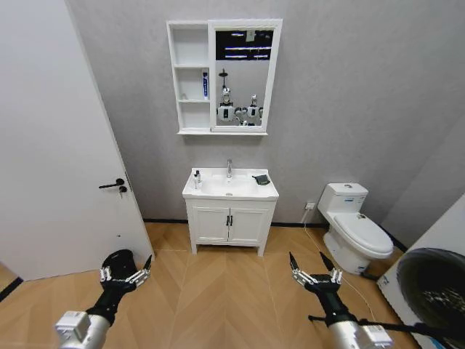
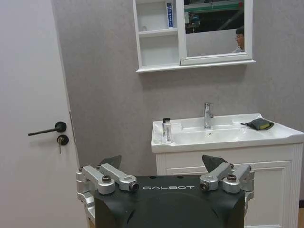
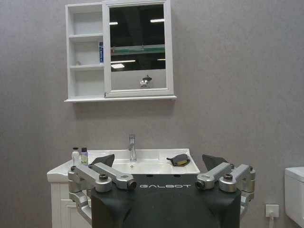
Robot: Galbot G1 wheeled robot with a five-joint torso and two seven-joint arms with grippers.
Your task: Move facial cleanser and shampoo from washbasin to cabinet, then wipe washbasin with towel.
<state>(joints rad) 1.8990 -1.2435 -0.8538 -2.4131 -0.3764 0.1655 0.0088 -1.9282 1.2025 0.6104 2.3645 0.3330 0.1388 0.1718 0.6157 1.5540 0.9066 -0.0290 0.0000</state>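
Observation:
The white washbasin (image 1: 245,193) with its chrome tap stands against the far wall, well ahead of both arms. Two small bottles (image 3: 80,156) stand together on its left rim (image 2: 166,131); which is the facial cleanser and which the shampoo I cannot tell. The dark towel (image 1: 261,179) lies folded on the right rim (image 2: 259,124). Above hangs the white cabinet (image 1: 190,76) with open shelves and a mirror. My left gripper (image 1: 131,263) and right gripper (image 1: 307,262) are held up, pointing forward, both open and holding nothing, far short of the basin.
A blue-and-white tube (image 1: 205,84) stands on the cabinet's middle shelf. A white door with a black handle (image 1: 112,184) is at the left. A toilet (image 1: 356,229) and a washing machine (image 1: 436,291) are at the right. Wooden floor (image 1: 225,283) lies between me and the two-door vanity (image 1: 229,225).

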